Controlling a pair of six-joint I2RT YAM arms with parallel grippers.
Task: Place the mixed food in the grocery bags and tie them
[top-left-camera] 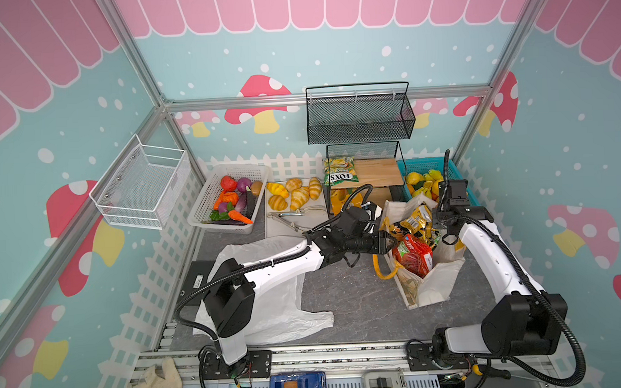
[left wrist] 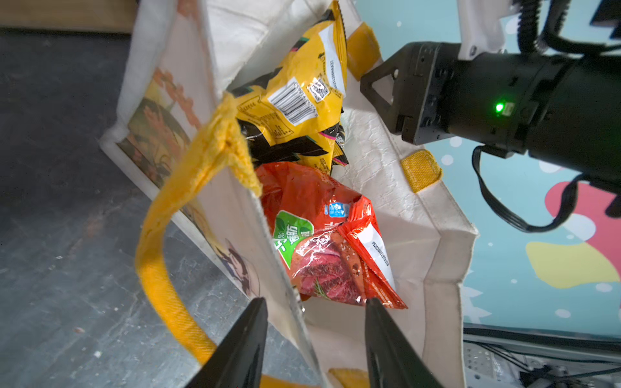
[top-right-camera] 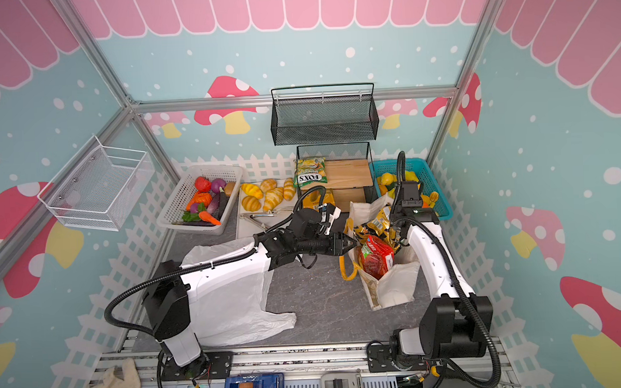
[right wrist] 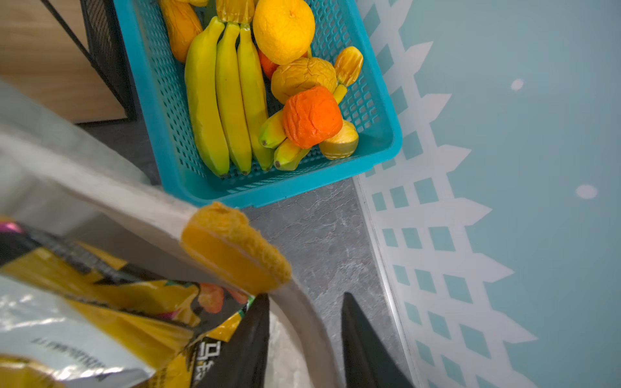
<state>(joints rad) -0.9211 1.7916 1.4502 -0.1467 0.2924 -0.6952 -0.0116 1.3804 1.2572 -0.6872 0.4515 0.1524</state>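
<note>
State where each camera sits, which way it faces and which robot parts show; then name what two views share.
Both top views: high at the front, looking down on the table; left arm and right arm whole.
Left wrist: on the left arm, looking into the tote at yellow packet and red packet; open left gripper astride its wall.
Right wrist: on the right arm, past the open right gripper to the fruit basket.
Shared: both wrist views show the tote.
</note>
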